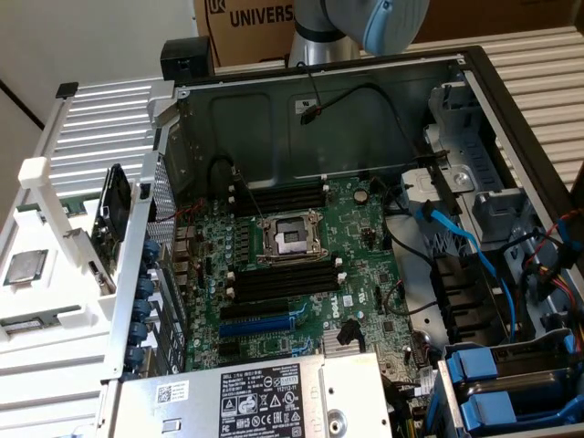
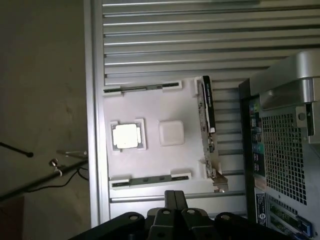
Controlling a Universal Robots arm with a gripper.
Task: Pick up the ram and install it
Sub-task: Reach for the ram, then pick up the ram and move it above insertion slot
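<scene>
Contact between the two dark fingers (image 2: 169, 199) of the gripper (image 2: 175, 194) is seen in the wrist view: they are pressed together, and nothing is pinched between them. The gripper is seen over a ribbed metal surface (image 2: 200, 40), just off one edge of a white tray (image 2: 150, 112). The ram (image 2: 141, 89) is taken to be the thin dark stick held on edge between white brackets along the tray's opposite edge, apart from the gripper and untouched. A similar strip (image 2: 150, 179) is held in brackets along the edge nearer the gripper; whether it is a second stick cannot be told. Between the two strips, a square silver processor chip (image 2: 126, 135) is seated in a white frame, with a plain white square block (image 2: 172, 132) just beside it. An expansion card (image 2: 208, 105) is stood upright at the side of the tray that faces the open computer case (image 1: 365, 100). In the exterior view, a green motherboard (image 1: 351, 274) is laid flat inside the case, with a processor socket (image 1: 290, 239) at its middle and long black memory slots (image 1: 278, 196) with white end clips on both sides of the socket. The ram is thus kept well apart from the slots. The arm (image 1: 365, 23) is seen behind the case, in front of a cardboard box (image 1: 251, 18).
</scene>
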